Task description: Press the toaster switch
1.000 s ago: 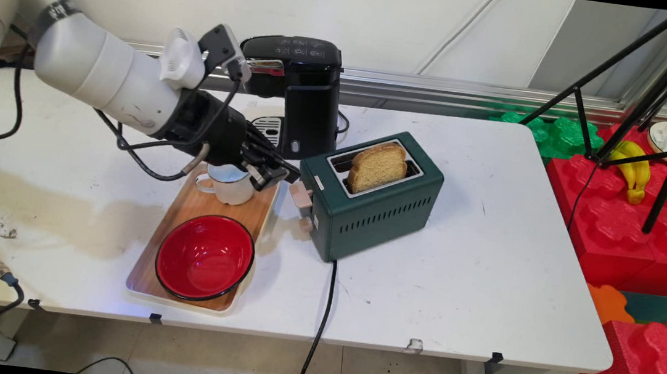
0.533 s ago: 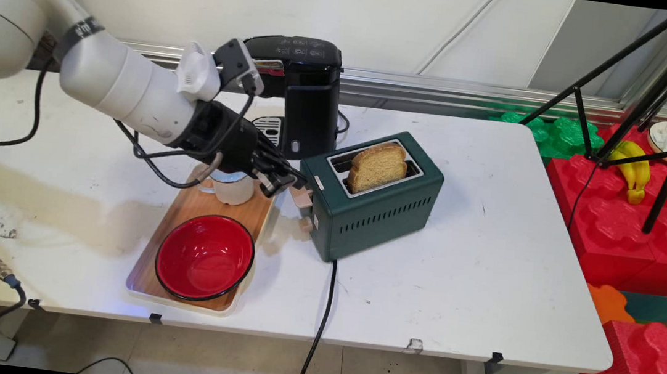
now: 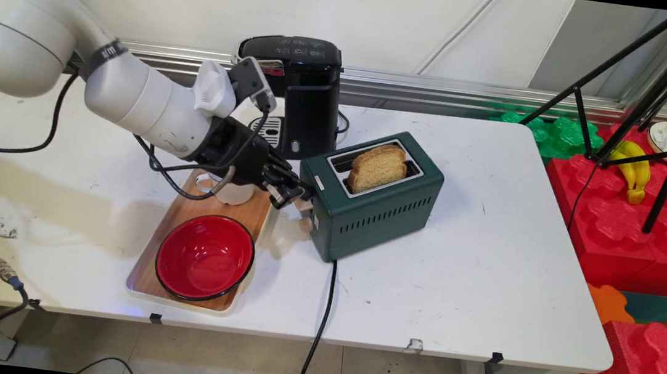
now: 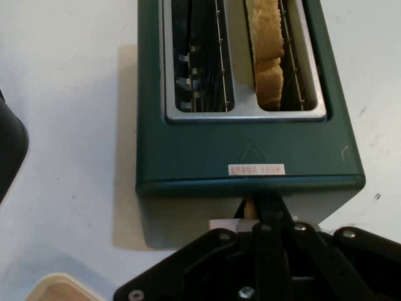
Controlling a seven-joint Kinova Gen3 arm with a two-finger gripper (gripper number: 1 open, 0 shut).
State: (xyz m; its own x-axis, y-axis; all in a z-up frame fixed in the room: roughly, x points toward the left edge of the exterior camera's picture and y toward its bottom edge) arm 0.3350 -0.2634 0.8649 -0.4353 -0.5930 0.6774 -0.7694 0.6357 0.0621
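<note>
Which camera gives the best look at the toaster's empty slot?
The hand view: it looks straight down into the toaster, showing the empty slot and its wire guides beside the toast. The main view shows the whole toaster from the side, the slot only a dark sliver.

Dark green toaster (image 3: 378,207), red bowl (image 3: 204,257)

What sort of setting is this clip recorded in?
Probably a robotics lab mocked up as a breakfast kitchen: a green toaster holding bread and a black coffee machine stand on a white table, with a camera tripod and foam play blocks alongside.
</note>
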